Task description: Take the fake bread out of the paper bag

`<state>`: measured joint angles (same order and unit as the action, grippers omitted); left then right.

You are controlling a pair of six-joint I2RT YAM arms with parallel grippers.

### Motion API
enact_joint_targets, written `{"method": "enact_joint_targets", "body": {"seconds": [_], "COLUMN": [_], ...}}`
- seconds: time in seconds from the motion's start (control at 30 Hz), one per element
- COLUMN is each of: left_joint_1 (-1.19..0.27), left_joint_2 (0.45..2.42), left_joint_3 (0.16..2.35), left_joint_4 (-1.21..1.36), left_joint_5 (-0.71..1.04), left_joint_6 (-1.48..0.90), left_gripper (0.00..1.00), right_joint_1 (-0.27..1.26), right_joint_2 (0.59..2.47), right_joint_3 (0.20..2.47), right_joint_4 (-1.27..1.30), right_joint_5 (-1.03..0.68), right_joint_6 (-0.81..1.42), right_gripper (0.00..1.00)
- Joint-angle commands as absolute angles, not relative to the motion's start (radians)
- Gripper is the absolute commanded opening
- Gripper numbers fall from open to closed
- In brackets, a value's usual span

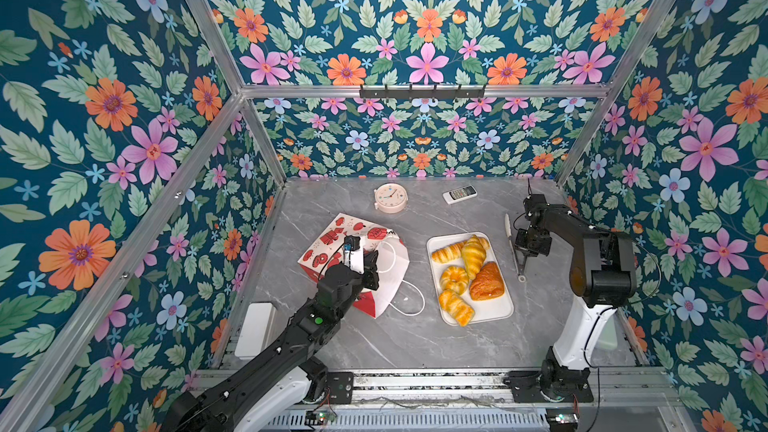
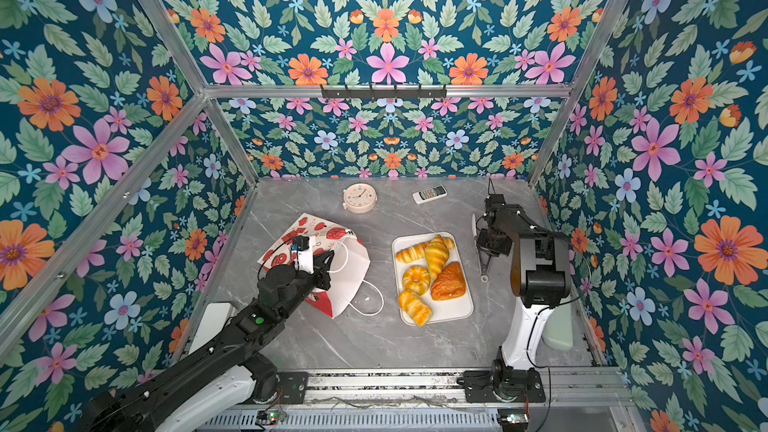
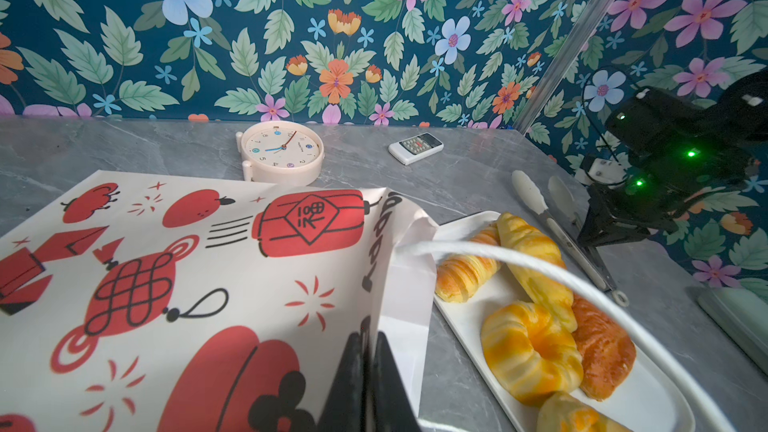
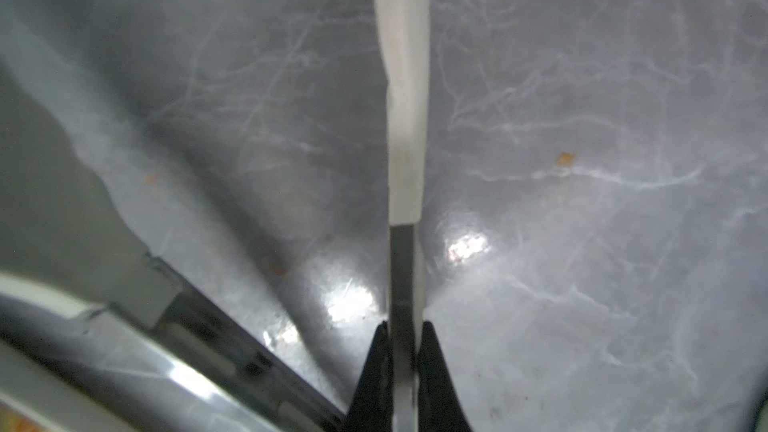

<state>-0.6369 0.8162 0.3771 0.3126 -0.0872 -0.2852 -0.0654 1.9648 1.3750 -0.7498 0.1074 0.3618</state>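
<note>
The left pincer is nearest, clenched on the rim of the paper bag at its mouth. The bag lies on its side on the grey surface. Its printed panel faces up and one white cord handle trails on the surface toward the tray. The mouth opens rightward, so the bag's long axis runs roughly left to right, pointing at the white tray just beside it.

The fake bread seen in both top views is five pieces, all lying on that tray, which has its length running near to far. No view looks inside the bag, so I cannot tell whether any piece is left in it.

Just beyond the tray's right edge, the right pincer is clamped on the metal shaft of a pair of tongs, low over the surface. Their white tips point toward the back wall.

Judging from this, any piece left in the bag would lie to the left of the tongs, across the whole tray. The left arm is far nearer the mouth, but it is busy holding the mouth.

A clock and a remote sit at the back, well apart from everything else.
</note>
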Motion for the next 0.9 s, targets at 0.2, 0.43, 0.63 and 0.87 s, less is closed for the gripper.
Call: {"method": "enact_joint_targets", "body": {"seconds": [0.2,0.43,0.63,0.87], "left_joint_1": [-0.637,-0.637,-0.637,-0.637], "left_joint_2": [0.809,0.837,0.865,0.865], "left_joint_3": [0.373,0.373,0.374,0.377], "left_joint_4": [0.34,0.358,0.377,0.368], "left_joint_5": [-0.087,-0.078,-0.067,-0.072], "left_joint_6": [-0.292,-0.296,-0.302,-0.307], "left_gripper": [0.08,0.08,0.08,0.08], "right_joint_1": [-0.085,0.004,0.04,0.046], "right_joint_2": [1.864,1.702,1.76,1.755], "right_joint_3": [1.288,1.185,1.155,1.114], "right_joint_4": [-0.652,-0.616,-0.61,-0.569], "right_joint_5": [0.073,0.051,0.041,0.082], "right_joint_6": [0.352,0.305,0.327,0.344], "right_gripper": [0.52,0.74,0.77,0.77]}}
